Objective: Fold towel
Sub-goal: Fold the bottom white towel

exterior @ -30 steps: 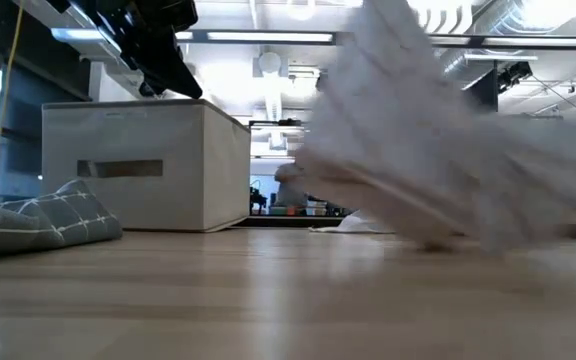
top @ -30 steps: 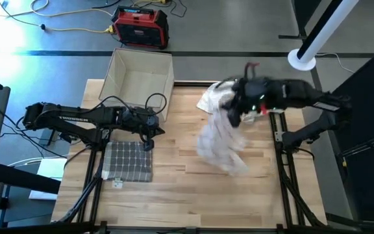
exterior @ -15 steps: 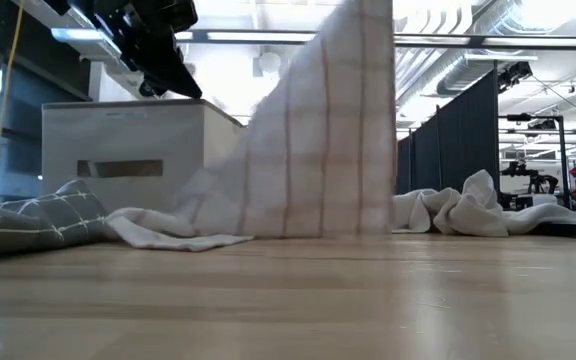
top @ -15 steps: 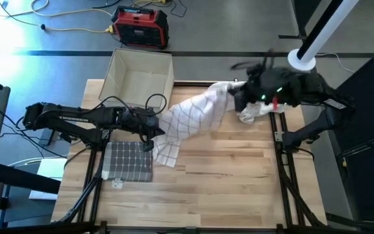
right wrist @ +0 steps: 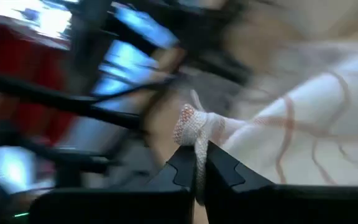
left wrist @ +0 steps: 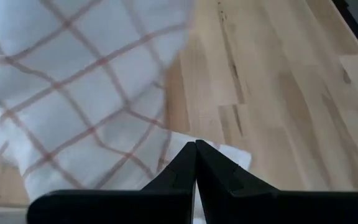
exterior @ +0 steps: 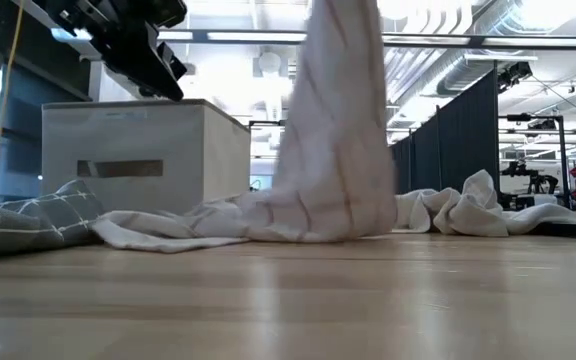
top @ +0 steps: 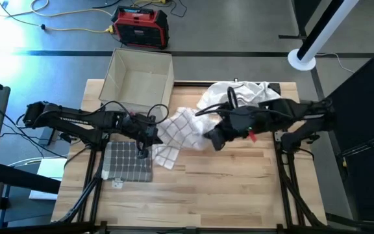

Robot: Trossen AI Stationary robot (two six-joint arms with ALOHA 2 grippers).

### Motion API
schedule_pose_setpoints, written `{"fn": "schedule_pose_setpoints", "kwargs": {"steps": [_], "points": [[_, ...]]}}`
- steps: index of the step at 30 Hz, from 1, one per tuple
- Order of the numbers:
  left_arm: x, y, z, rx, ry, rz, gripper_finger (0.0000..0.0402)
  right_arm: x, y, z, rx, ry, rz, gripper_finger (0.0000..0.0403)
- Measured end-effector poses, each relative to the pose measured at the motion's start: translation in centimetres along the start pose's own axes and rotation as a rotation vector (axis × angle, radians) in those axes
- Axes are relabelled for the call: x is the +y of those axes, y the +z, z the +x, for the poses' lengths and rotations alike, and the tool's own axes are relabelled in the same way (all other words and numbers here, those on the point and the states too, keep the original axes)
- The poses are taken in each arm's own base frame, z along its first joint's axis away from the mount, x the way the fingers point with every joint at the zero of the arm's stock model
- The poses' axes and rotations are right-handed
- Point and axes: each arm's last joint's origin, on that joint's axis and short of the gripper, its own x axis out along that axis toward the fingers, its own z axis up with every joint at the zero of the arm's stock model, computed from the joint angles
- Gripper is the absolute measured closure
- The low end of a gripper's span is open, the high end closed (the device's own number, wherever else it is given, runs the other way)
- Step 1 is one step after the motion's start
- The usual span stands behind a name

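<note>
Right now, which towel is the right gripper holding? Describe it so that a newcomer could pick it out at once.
Start at the open beige box at the table's far edge. Just in front of it a white towel with thin red checks lies spread mid-table, one end pinched in the right gripper. Unlike the plain white heap behind it and the folded grey checked cloth beside it, it is red-lined.

On the wooden worktop (top: pixel 239 175) a white checked towel (top: pixel 177 130) lies spread between the two arms. The right hand (top: pixel 214 138) sits at its right edge; the left hand (top: pixel 143 138) is beside its left edge — above a folded grey cloth (top: pixel 127 161). A crumpled white cloth (top: pixel 239 96) lies behind — beside an open box (top: pixel 138 81).
</note>
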Motion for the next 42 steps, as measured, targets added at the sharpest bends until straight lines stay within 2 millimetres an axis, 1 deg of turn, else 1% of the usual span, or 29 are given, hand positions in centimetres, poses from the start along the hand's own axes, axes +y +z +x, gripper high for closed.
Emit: {"fn": "schedule_pose_setpoints", "kwargs": {"steps": [2,4,6,7,9,12,14,15,17,20,23,25,29,32,36,39,42], "points": [[-0.1,0.0,0.0,0.001,-0.002,-0.028,0.0402,0.9,-0.4,-0.1,-0.018,0.057,-0.027,0.0403],[-0.1,0.0,0.0,0.001,-0.002,-0.065,0.0402,1.3,-0.8,-0.4,-0.023,0.075,-0.072,0.0403],[-0.1,0.0,0.0,0.0,-0.001,-0.094,0.0402,1.1,-1.1,-0.8,-0.051,0.03,-0.12,0.0403],[-0.1,0.0,0.0,0.0,0.004,-0.104,0.0402,0.7,-1.1,-1.0,-0.07,-0.024,-0.14,0.0403],[0.0,0.1,0.0,-0.01,0.017,-0.119,0.0402,-0.7,-1.1,-1.1,-0.077,-0.173,-0.163,0.0403],[0.0,0.5,0.0,-0.051,0.027,-0.141,0.0402,-4.0,-1.0,-1.4,-0.037,-0.503,-0.2,0.0403],[0.1,0.9,0.0,-0.092,0.026,-0.163,0.0402,-6.1,-0.6,-1.8,-0.053,-0.734,-0.2,0.0403],[0.1,1.1,-0.1,-0.111,0.025,-0.172,0.0402,-6.8,-0.3,-1.8,-0.075,-0.808,-0.195,0.0403],[0.1,1.4,-0.1,-0.144,0.022,-0.189,0.0402,-7.9,0.4,-1.2,-0.111,-0.834,-0.25,0.0403],[0.0,1.6,-0.1,-0.17,0.017,-0.218,0.0402,-9.7,1.2,-0.6,-0.084,-0.895,-0.276,0.0403],[-0.1,1.6,0.1,-0.164,0.012,-0.255,0.0402,-12.2,1.0,-0.1,-0.014,-1.049,-0.303,0.0403],[-0.3,1.6,0.3,-0.157,0.004,-0.277,0.0402,-13.6,0.8,0.7,0.009,-1.105,-0.32,0.0403],[-1.0,1.5,1.2,-0.126,-0.016,-0.244,0.0402,-16.4,0.5,1.6,0.092,-1.195,-0.3,0.0399],[-1.5,1.2,2.6,-0.082,-0.03,-0.234,0.0402,-18.1,0.3,2.0,0.22,-1.207,-0.266,0.0378],[-2.0,0.9,5.0,-0.037,-0.039,-0.248,0.0402,-19.1,1.1,1.7,0.29,-1.204,-0.249,0.032],[-2.6,1.1,6.6,-0.043,-0.086,-0.26,0.0402,-18.9,2.1,1.0,0.279,-1.183,-0.258,0.0267],[-3.2,2.6,7.5,-0.142,-0.15,-0.223,0.0402,-17.9,3.1,-0.2,0.278,-1.107,-0.271,0.0221]]}}
